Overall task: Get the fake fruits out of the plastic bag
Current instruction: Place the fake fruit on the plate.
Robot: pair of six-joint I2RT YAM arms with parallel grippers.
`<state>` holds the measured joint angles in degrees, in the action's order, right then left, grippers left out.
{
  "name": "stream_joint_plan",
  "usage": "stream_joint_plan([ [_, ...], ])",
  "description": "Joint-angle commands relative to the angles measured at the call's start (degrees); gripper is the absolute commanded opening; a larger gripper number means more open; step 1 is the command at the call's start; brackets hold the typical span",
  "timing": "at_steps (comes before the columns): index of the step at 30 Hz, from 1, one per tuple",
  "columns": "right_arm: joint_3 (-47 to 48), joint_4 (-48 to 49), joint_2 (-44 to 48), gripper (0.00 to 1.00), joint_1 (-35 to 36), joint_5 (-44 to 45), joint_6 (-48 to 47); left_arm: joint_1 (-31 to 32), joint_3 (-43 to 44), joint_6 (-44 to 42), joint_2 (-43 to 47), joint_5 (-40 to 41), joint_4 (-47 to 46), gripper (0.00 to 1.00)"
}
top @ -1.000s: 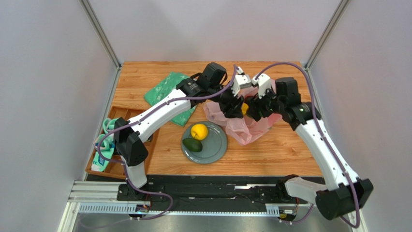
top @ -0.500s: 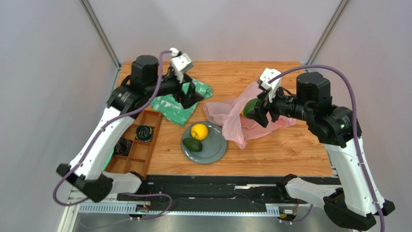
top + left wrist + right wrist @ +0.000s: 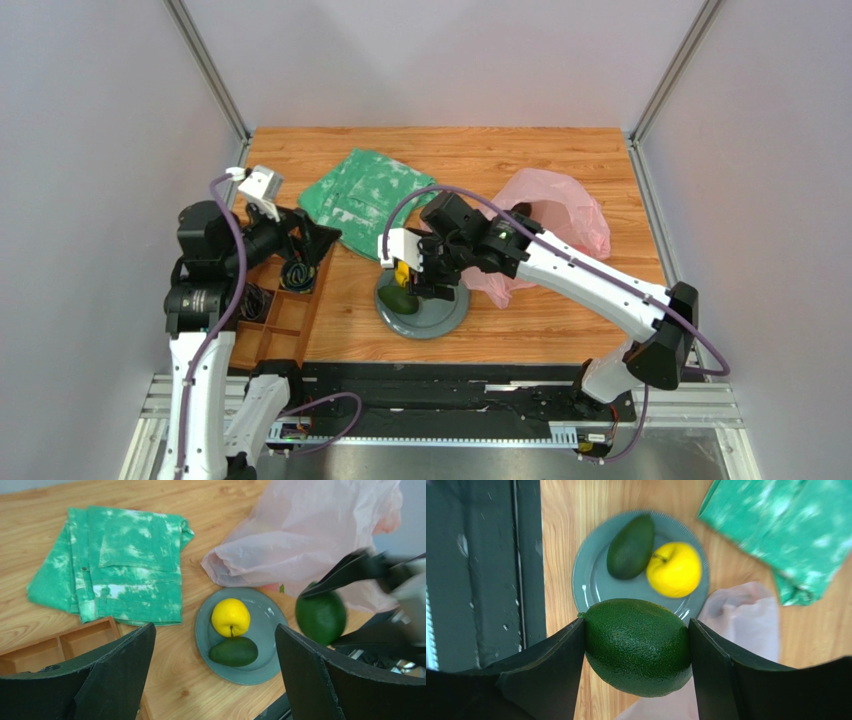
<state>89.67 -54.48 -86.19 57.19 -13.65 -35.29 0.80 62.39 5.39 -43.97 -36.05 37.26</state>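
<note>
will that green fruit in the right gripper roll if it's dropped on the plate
Likely yes: the fruit is rounded, so it may roll. The rim of the plate might stop it. Its pebbled skin probably gives some grip.

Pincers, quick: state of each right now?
Left pincer: open, holding nothing.
Right pincer: closed on the round dark green fruit.

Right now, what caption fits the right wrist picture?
Right end effector holding a green avocado over a plate with a yellow fruit and another avocado.
</note>
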Motion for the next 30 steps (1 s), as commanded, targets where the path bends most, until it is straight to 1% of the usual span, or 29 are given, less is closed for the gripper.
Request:
stream_joint_plan([
  [1, -7.13, 7.1, 0.42, 0.52, -0.67, 2.66, -6.36, -9.12, -0.51, 6.64, 3.97, -7.88, -2.89, 0.97],
  [3, -10.89, 7.37, -0.29, 0.52, -1.72, 3.27, -7.78, -10.72, -1.92, 7.35, 5.72, -9.55, -3.59, 0.96],
  [6, -15.38, 11.05, -2.13, 0.52, -3.22, 5.03, -7.43, -13.62, -4.29, 9.37, 7.31, -10.87, -3.68, 0.96],
  [10, -17.77, 17.28, -5.64, 0.53, -4.89, 4.16, -6.98, -16.18, -6.4, 10.78, 8.98, -12.72, -3.07, 0.96],
  [15, -19.27, 23.97, -11.18, 0.57, -5.42, 7.05, -8.74, -17.67, -6.76, 10.26, 9.07, -13.25, -2.1, 0.95],
  [18, -18.57, 27.13, -13.56, 0.66, -5.68, 8.2, -7.96, -18.37, -5.7, 10.52, 8.37, -13.95, -2.01, 0.95],
  [19, -18.65, 27.84, -13.48, 0.74, -5.77, 8.03, -7.52, -18.38, -5.09, 10.52, 8.2, -14.13, -2.01, 0.95],
  [21, -18.3, 27.59, -12.51, 0.82, -5.6, 7.5, -7.08, -18.64, -4.65, 10.43, 7.67, -14.13, -2.01, 0.95],
  [22, -17.6, 26.89, -11.99, 1.0, -5.68, 7.41, -5.94, -18.64, -4.3, 10.26, 7.41, -14.22, -2.01, 0.95],
  [26, -16.55, 22.58, -5.14, 1.0, -5.51, 4.44, -2.6, -18.55, -4.47, 10.52, 6.88, -15.01, -2.62, 0.95],
  [27, -16.11, 20.14, -0.51, 1.0, -5.33, 3.46, -1.98, -18.55, -4.73, 11.13, 6.79, -15.27, -3.06, 0.95],
  [29, -13.49, 17.4, 4.34, 1.0, -4.81, 0.4, -0.06, -18.47, -5.87, 11.92, 6.35, -16.15, -4.81, 0.95],
  [30, -12.34, 15.21, 8.63, 1.0, -4.63, -0.32, 0.74, -18.46, -6.4, 12.97, 6.09, -16.41, -5.61, 0.94],
])
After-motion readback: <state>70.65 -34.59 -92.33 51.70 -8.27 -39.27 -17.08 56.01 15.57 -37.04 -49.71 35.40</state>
